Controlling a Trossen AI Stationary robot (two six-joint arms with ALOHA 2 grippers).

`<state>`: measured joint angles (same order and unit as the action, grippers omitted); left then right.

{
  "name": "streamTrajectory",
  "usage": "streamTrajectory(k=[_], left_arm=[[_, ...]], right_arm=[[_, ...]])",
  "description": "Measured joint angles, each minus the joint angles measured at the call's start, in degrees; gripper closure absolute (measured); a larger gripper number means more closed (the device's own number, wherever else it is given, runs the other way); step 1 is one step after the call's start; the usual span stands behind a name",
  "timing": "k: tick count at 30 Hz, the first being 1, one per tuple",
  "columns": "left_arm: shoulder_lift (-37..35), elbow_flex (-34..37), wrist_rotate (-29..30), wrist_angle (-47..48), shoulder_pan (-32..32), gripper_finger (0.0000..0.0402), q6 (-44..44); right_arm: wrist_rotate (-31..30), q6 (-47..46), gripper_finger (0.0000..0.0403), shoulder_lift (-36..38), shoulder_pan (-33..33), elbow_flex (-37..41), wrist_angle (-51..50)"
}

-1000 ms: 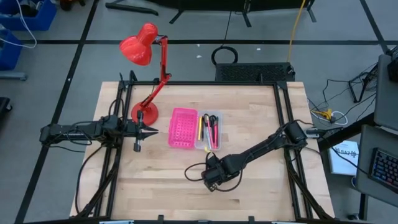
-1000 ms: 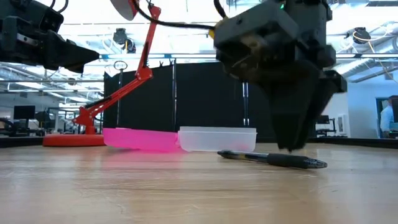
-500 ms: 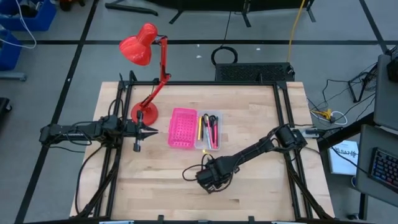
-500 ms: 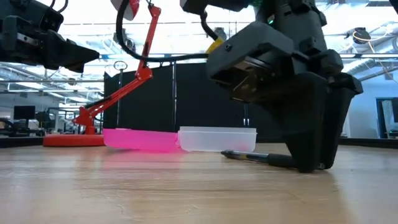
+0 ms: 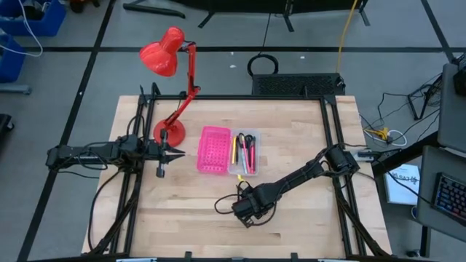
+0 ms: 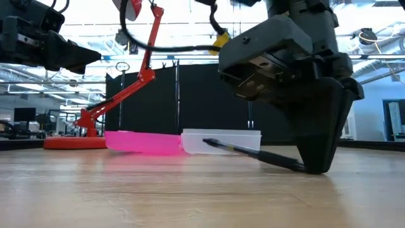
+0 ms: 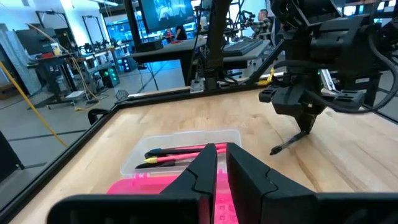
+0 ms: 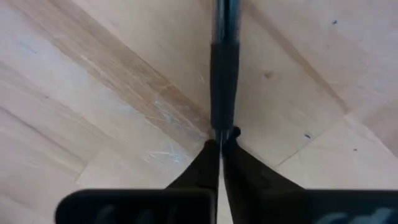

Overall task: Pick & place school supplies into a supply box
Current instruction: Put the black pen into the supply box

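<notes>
The table (image 5: 291, 145) is pale wood with visible grain and plank seams, its finish matt and lightly scratched near the pen (image 8: 224, 62), which is smooth black plastic with a faint sheen. The supply box (image 6: 237, 140) is translucent, frosted-looking plastic. Left of it in the high view, the pink tray (image 5: 213, 150) is bright perforated plastic. The lamp (image 5: 169, 58) at upper left looks like glossy red painted metal. Both arms are matt black.
</notes>
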<state>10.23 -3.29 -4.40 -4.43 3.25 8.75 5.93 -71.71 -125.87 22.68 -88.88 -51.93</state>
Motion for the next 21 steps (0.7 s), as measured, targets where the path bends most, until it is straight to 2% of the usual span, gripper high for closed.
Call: streamTrajectory(k=[9,17,21], left_arm=[[0.0,0.0,0.0,0.0,0.0,0.0357,0.0],[0.0,0.0,0.0,0.0,0.0,0.0357,-0.3],[0.0,0.0,0.0,0.0,0.0,0.0357,-0.1]], right_arm=[[-14.9,-6.0,0.0401,9.8,2.6,0.3,2.9],[-13.5,-6.2,0.0401,12.2,3.9,0.1,3.7],[-13.6,6.0,0.0402,12.2,3.9,0.1,6.4]])
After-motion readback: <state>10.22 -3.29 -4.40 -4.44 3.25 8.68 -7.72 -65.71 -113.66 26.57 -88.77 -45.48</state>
